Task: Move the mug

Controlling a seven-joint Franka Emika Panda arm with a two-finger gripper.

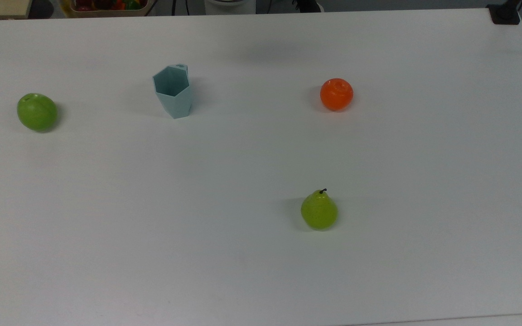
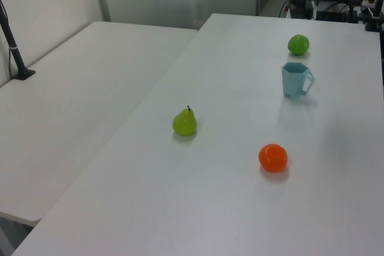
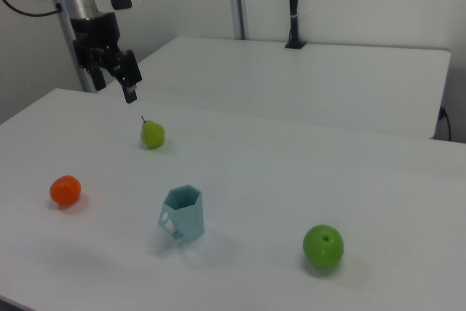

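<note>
I've got the gripper [image 3: 124, 78] moving high above the bench [image 1: 261, 271], jaws spread and holding nothing. The mug [image 1: 173, 91] sits upright between the green apple [image 1: 37, 112] and the orange [image 1: 336, 94], handle facing the far edge, so it's easy to grab.

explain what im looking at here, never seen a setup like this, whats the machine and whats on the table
This is one white table filmed by three fixed cameras: one from above, two from opposite sides. The machine is a white robot arm ending in a black two-finger gripper, seen in the right view, raised above the table with its fingers apart and holding nothing. On the table stand a pale blue-green faceted mug with a small handle, upright, and three fruits, all apart from each other: a round green apple, an orange and a yellow-green pear.
</note>
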